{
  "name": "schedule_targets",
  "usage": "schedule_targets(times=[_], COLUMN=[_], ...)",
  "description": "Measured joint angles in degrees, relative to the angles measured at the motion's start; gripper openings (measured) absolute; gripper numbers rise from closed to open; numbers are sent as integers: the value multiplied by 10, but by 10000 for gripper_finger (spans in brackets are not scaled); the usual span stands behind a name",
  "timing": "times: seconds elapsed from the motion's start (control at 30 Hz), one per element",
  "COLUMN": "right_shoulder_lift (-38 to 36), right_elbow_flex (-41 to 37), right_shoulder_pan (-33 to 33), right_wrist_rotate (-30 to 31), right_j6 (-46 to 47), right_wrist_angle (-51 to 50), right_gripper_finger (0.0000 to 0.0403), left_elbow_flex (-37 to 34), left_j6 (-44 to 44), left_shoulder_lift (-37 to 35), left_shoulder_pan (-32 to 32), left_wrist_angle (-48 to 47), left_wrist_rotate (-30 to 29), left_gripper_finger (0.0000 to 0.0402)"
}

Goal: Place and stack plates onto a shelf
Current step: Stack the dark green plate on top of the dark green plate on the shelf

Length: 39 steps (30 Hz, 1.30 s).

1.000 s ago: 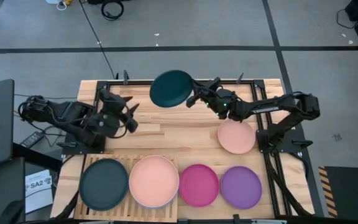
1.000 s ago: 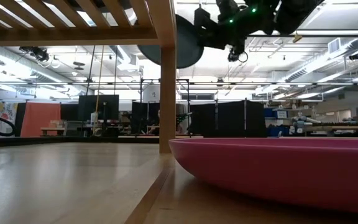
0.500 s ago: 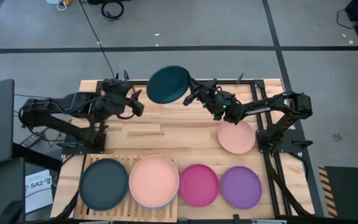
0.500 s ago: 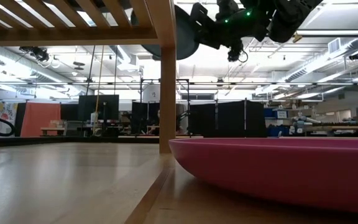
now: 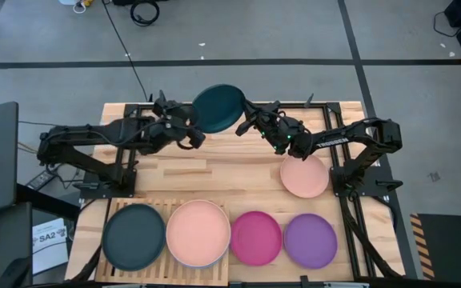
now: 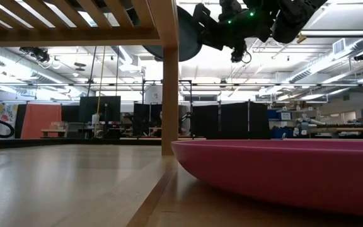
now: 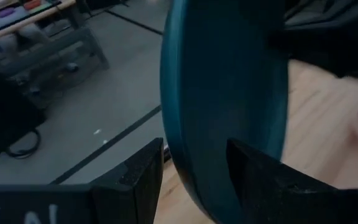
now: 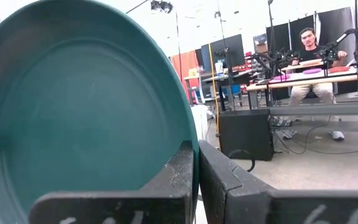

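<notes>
High view: the teal plate (image 5: 218,109) is held above the far edge of the table (image 5: 238,172), between the two arms. It is tipped up steeply rather than lying flat, so that its round face is seen as an oval whose long axis runs roughly left to right. The right gripper (image 5: 246,125) is clamped on the plate's right-hand rim. In the right wrist view the two fingers (image 8: 185,171) are seen nearly closed, with the rim of the plate (image 8: 73,106) pinched between them and the hollow side of the plate turned toward that camera.

The left gripper (image 5: 196,138) is placed at the plate's lower left edge. In the left wrist view the plate (image 7: 225,99) is seen almost edge-on, standing upright, and its rim is set in the gap between the two spread fingers (image 7: 143,177); whether they touch it cannot be told.

On the slatted shelf (image 5: 160,272) at the near left, a black plate (image 5: 134,237) and a salmon plate (image 5: 198,233) are laid flat side by side. A magenta plate (image 5: 255,238) and a purple plate (image 5: 310,241) are laid flat on the table to their right. A second salmon plate (image 5: 304,176) is laid flat farther back, beneath the right arm.

Low view: the teal plate (image 6: 184,34) is seen high up, partly hidden behind the shelf's wooden post.
</notes>
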Motion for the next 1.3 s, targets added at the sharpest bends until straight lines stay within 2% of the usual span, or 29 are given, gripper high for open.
schedule_targets(times=[0.2,0.37,0.97,1.3], right_shoulder_lift=[0,0,0,0], right_elbow_flex=[0,0,0,0], right_shoulder_pan=[0,0,0,0], right_wrist_rotate=[0,0,-5,-21], right_j6=[-1,-1,-1,-1], right_wrist_angle=[-6,-7,-10,-8], right_gripper_finger=[19,19,29,32], left_elbow_flex=[0,0,1,1], left_j6=[1,1,11,15], left_shoulder_lift=[17,21,19,19], left_shoulder_pan=[19,31,36,36], left_wrist_angle=[-8,-7,0,0], left_wrist_rotate=[-43,-42,-39,-40], left_gripper_finger=[182,175,27,24])
